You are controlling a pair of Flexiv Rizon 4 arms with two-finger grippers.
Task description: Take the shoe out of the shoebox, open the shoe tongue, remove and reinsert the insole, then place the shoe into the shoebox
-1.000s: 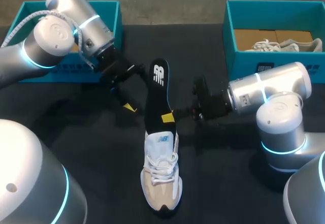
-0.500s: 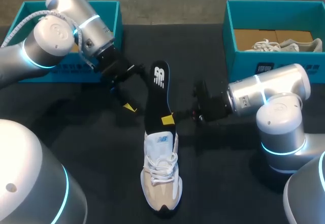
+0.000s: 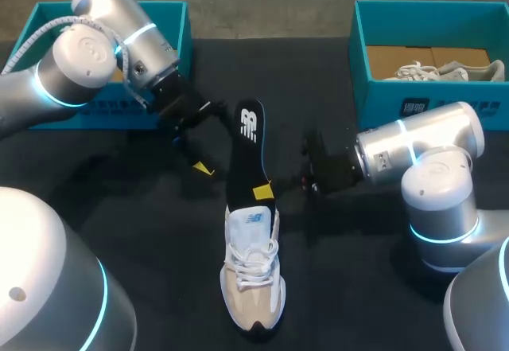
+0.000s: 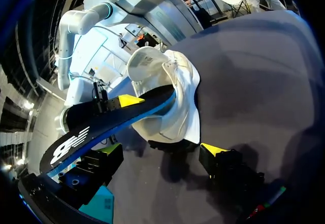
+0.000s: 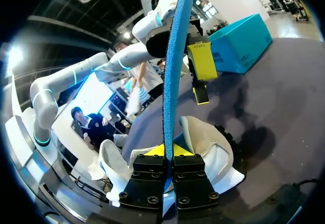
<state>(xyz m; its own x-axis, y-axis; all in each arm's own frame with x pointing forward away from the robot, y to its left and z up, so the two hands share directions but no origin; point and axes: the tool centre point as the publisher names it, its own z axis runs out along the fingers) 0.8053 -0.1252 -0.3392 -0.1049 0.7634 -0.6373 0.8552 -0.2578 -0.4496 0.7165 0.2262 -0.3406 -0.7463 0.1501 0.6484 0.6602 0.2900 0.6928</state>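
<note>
We had the right gripper (image 5: 164, 151) pressed together on the insole (image 5: 172, 66), its two yellow tips pinching the thin blue edge from either side. In the right wrist view the insole rose straight ahead of the fingers, over the white and beige shoe (image 5: 205, 141) lying just ahead of them. In the head view that grip sat at the centre of the frame, low on the insole and just above the shoe's tongue (image 3: 253, 217). The insole, black on top with a white mark, ran from there towards the upper middle, and its lower end dipped into the shoe's opening. The shoe lay on the black table (image 3: 342, 287) at lower centre, laces (image 3: 253, 257) up, its dark end towards the bottom edge. Our left gripper (image 4: 160, 152) hung with its fingers spread wide and nothing held. In the left wrist view the shoe lay ahead between the two yellow tips, and the insole's free end passed over one finger; whether it touched that finger we could not tell. In the head view the left arm (image 3: 79, 64) came in from the upper left, its gripper just left of the insole. Behind it stood a teal shoebox (image 3: 49, 13), and at upper right a second teal shoebox (image 3: 378, 100) held another pale shoe (image 3: 445, 71).
</note>
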